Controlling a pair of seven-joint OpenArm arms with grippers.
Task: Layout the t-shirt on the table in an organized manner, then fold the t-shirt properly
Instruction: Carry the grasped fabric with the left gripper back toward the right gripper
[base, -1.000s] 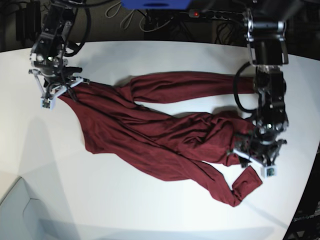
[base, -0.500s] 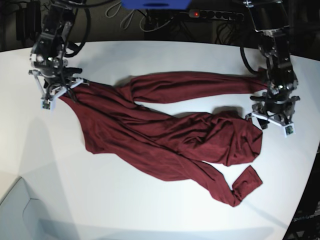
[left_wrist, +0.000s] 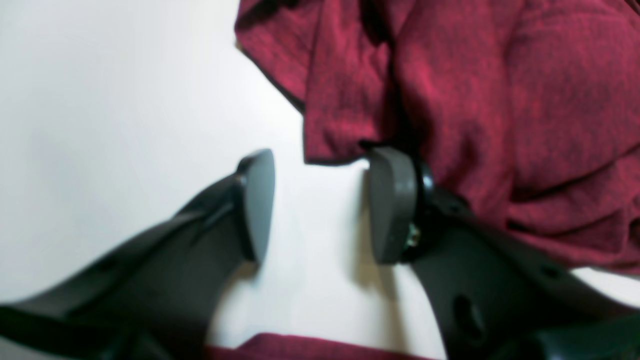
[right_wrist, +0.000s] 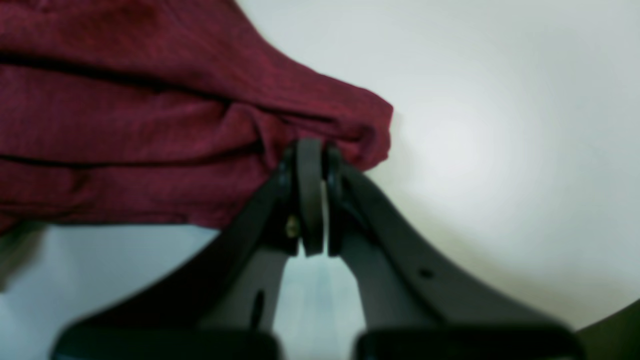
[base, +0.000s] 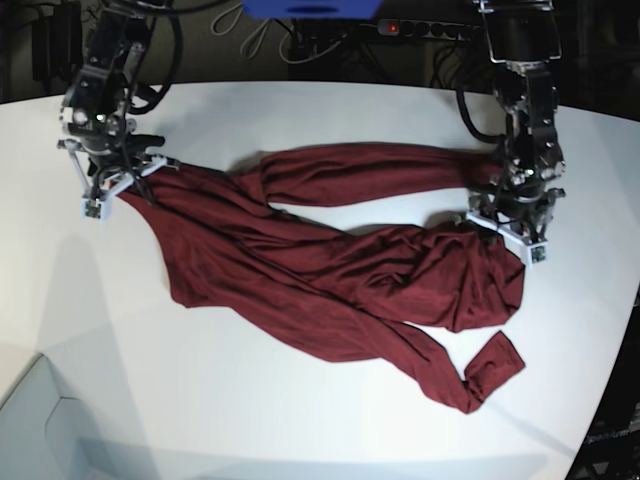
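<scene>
While the cloth lies spread on the white surface, these lines list what shows.

Count: one t-shirt (base: 330, 270), one table (base: 300, 420), two grippers.

Shirt position: it lies slantwise over the middle of the table, reaching from the far left of the base view to the near right. All of it rests on the tabletop except the corner held up in the right gripper.

Right gripper (right_wrist: 311, 165): at the far left of the base view. Its jaws are pressed together on a bunched corner of the shirt, and the cloth puckers where they pinch it.

Left gripper (left_wrist: 320, 200): at the right of the base view, low over the table. Its jaws stand partly apart with bare tabletop between them. One finger (left_wrist: 392, 200) sits against a shirt edge, the other is clear of the cloth. Nothing is clamped.

Edges: the table's far edge curves along the top of the base view, with dark cables and equipment behind it. A near corner shows at the lower left.

Open room: a broad bare white band runs along the near side, and more bare surface lies to the left and near right of the shirt.

Shirt look: dark maroon, plain, soft and heavily wrinkled. One long sleeve stretches along the far side. Another part trails to a folded end at the near right. The body is twisted into long diagonal folds.
</scene>
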